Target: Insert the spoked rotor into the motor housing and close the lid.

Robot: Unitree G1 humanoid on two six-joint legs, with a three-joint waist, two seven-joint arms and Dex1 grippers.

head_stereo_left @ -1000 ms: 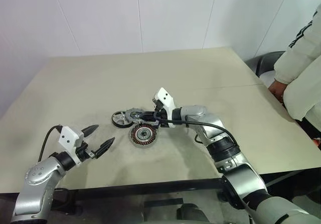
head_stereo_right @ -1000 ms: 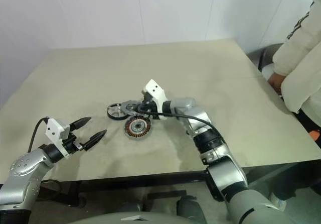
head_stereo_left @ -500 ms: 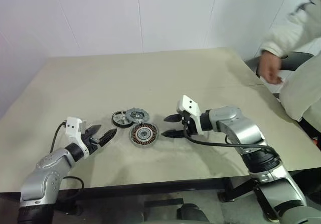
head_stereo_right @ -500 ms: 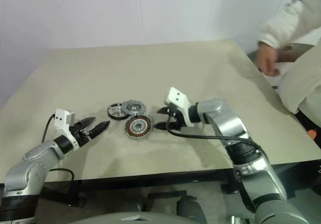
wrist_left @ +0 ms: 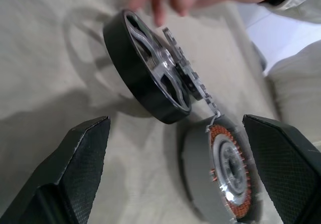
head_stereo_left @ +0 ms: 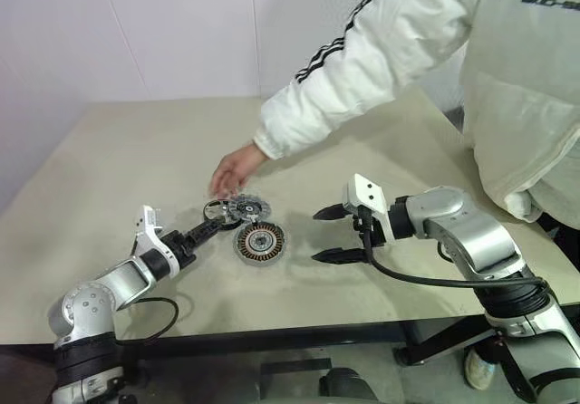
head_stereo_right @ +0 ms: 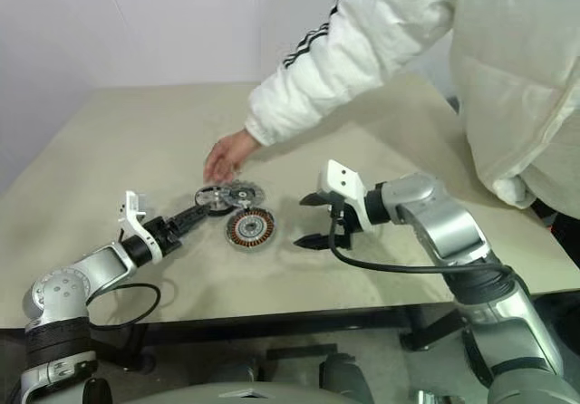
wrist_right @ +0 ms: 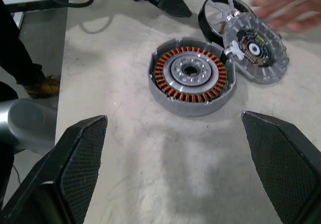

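The spoked rotor, dark-rimmed with silver spokes, lies on the table left of the grey notched lid. The lid rests partly over the rotor's rim and touches the housing's edge. The motor housing, with copper windings, lies flat just in front of them. My left gripper is open, its tips right beside the rotor. At the right of the housing, a short way off, my right gripper stands open and holds nothing.
A person in a white jacket leans over the table from the right, with a hand hovering just behind the rotor and lid. The sleeve crosses above the table's far right part.
My right gripper let go of the lid, opened and drew back to the right. My left gripper rolled and moved in to the rotor. A person reached a hand over the parts.
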